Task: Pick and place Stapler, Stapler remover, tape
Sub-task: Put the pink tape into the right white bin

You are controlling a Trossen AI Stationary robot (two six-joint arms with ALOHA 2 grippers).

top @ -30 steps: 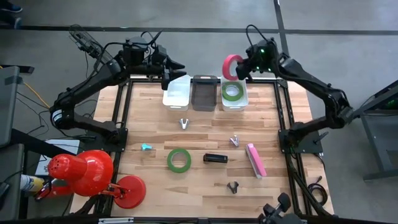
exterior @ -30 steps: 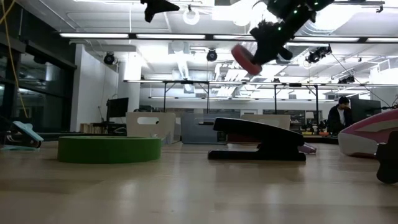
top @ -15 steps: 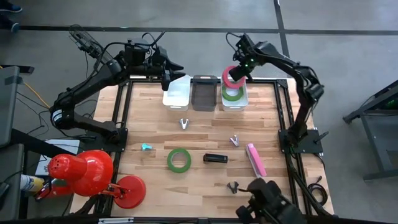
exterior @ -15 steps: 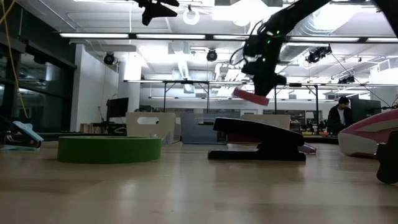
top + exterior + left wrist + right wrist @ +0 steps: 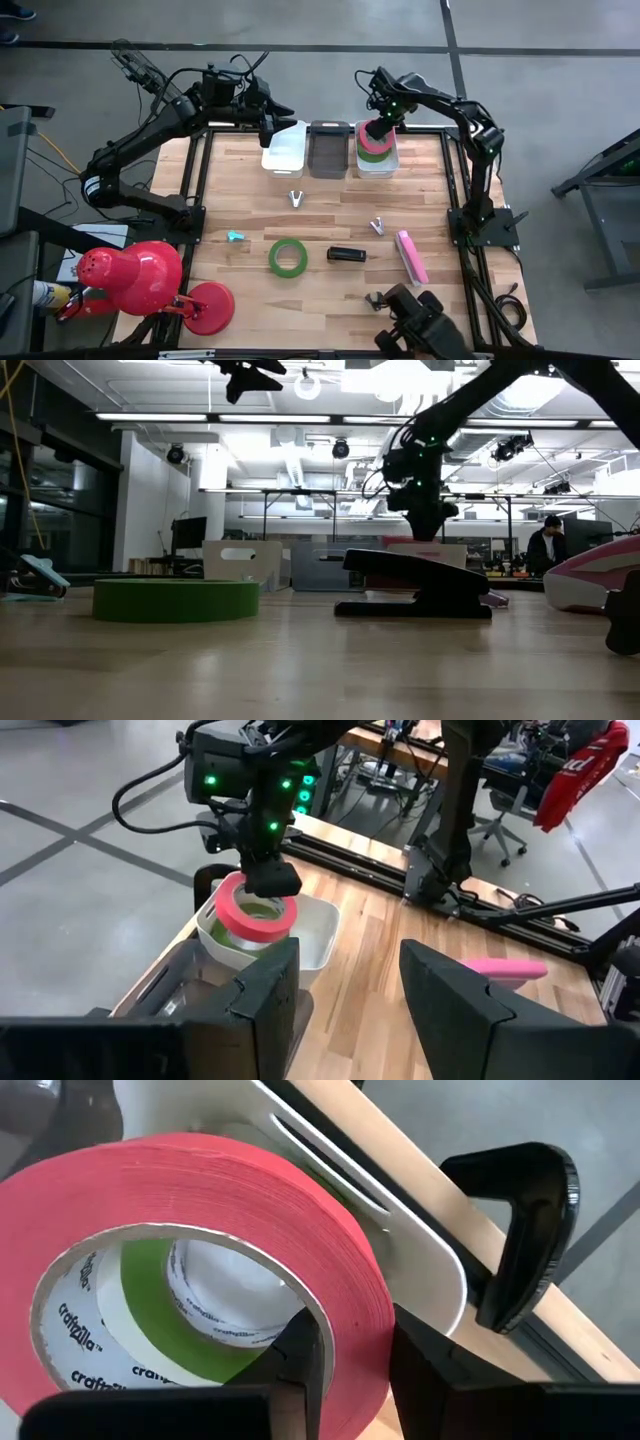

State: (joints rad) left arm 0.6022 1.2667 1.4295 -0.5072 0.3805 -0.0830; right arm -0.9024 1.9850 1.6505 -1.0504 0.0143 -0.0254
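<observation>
Bright, even overhead light on my feeds. Ceiling strip lights (image 5: 330, 417) glare in low view. Table (image 5: 300, 670) foreground soft, unfocused. Shadows faint. Wrist views sharp.

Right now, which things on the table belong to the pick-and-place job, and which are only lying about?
Job:
pink-red tape, in the right gripper over the white bin
green tape in that bin
green tape on the table
black stapler
pink stapler

Lying about:
red lamp
dark bin
</observation>
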